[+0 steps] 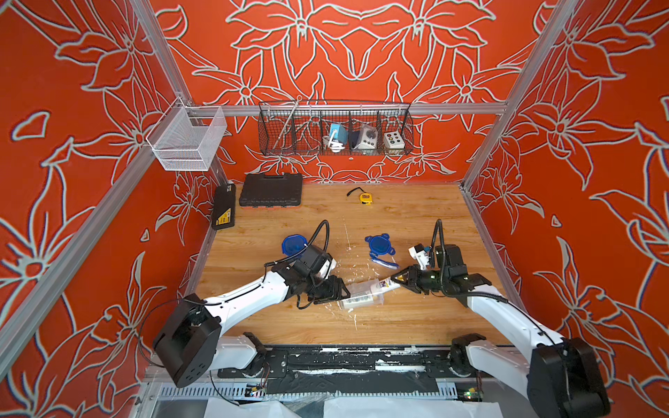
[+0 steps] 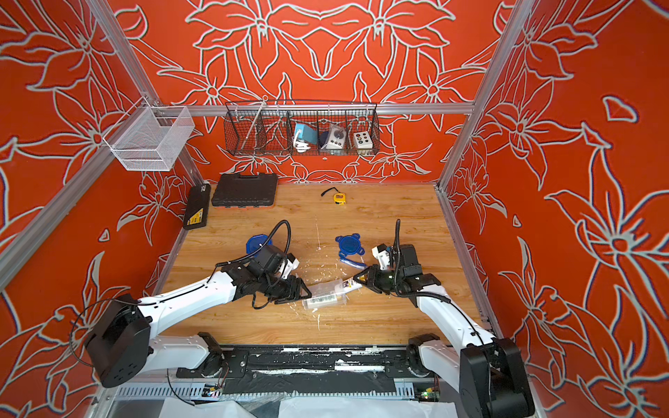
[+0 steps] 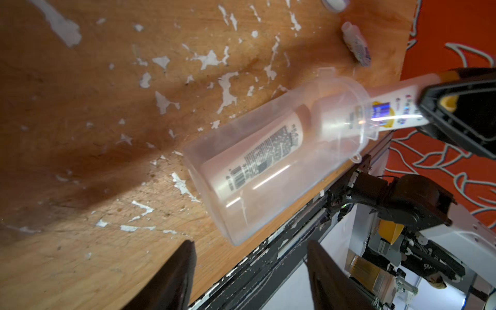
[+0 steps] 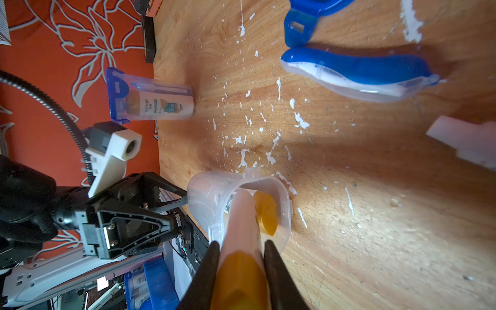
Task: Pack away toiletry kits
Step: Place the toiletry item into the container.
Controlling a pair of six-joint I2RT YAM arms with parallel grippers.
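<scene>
Right tool [image 4: 241, 246] first — its jaws are clamped on the yellow-capped end of a bottle [image 3: 402, 94], whose other end is already past the rim of the tub [image 1: 362, 295]; the tub lies on its side on the bench [image 1: 398, 217], near the front edge, its mouth toward my right arm and its closed end toward my left; it has no lid on. Inside it a second bottle [image 3: 255, 158] lies lengthwise, barcode up, its yellow cap at the mouth beside the one I hold. My left tool [image 3: 249, 249] stands with its jaws spread wide and nothing between them, just off the tub's closed end; whether a fingertip touches the wall I cannot tell. Farther back on the bench a loose blue lid [image 1: 380, 245] lies flat with its tabs out; a blue toothbrush [image 4: 357, 69] in its clear pack lies just beside it, on the near side; a small tube [image 3: 355, 44] lies on the bench not far from the tub. Behind my left wrist the other tub [image 4: 158, 100] stands upright with its blue lid on — a bottle shows through its wall.
</scene>
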